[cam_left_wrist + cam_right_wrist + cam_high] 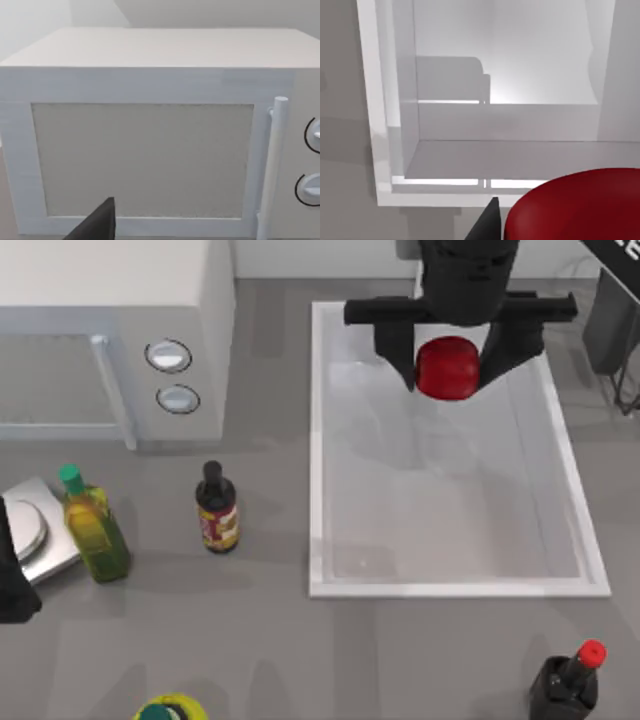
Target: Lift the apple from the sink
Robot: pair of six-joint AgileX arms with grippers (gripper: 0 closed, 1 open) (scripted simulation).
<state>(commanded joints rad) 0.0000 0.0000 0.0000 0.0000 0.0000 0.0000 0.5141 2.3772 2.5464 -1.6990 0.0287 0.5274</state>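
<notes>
Glossy, smooth red skin on the apple (446, 368), held between matt black fingers of the right end effector (447, 350). Smooth white sheen on the sink (318, 440), faint reflections on its pale floor. Matt grey worktop (400, 660). Dull white microwave (150, 80), finely grained door panel. Shiny dark bottle (216, 510).

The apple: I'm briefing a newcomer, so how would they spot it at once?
Find the big white sink on the table's right. At its far end the right gripper is shut on the apple, the one round, glossy, all-red thing.
</notes>
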